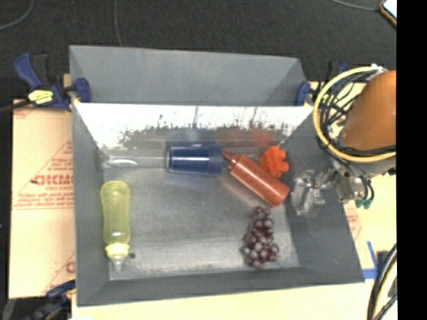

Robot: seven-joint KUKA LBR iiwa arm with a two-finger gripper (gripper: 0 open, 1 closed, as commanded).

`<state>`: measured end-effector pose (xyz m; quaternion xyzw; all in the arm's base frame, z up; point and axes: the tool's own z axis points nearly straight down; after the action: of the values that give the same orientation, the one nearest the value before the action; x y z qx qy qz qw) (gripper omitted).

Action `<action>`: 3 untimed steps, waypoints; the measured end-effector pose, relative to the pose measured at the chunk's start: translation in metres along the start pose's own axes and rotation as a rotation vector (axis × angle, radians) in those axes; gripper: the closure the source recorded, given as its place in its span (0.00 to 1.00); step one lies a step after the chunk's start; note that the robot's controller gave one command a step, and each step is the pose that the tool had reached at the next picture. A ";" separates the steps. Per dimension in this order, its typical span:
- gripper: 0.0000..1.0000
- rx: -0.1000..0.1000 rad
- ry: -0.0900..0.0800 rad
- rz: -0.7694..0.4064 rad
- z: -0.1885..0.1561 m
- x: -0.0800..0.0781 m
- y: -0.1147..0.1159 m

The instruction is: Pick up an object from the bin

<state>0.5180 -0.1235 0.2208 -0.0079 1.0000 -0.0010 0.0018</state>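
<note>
My gripper [305,193] hangs at the bin's right side, over the sloping right wall, its metal fingers pointing left with nothing visible between them. Just left of it lies a red-orange bottle [256,178], slanting down to the right. A small orange toy [275,160] sits behind the bottle's lower end. A bunch of dark purple grapes [260,239] lies in front of the gripper, toward the near right corner.
A dark blue cylinder with a clear end [190,160] lies along the back of the floor. A pale yellow bottle [115,222] lies lengthwise at the left. The arm with its orange cover and cables stands over the right rim.
</note>
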 end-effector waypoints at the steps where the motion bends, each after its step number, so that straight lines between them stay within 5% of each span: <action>1: 0.00 0.001 -0.005 -0.039 0.123 -0.024 0.005; 2: 0.00 -0.001 0.003 -0.046 0.127 -0.021 0.008; 3: 0.00 -0.003 0.004 -0.123 0.151 0.014 0.057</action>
<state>0.5038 -0.0666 0.0701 -0.0692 0.9976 0.0005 0.0000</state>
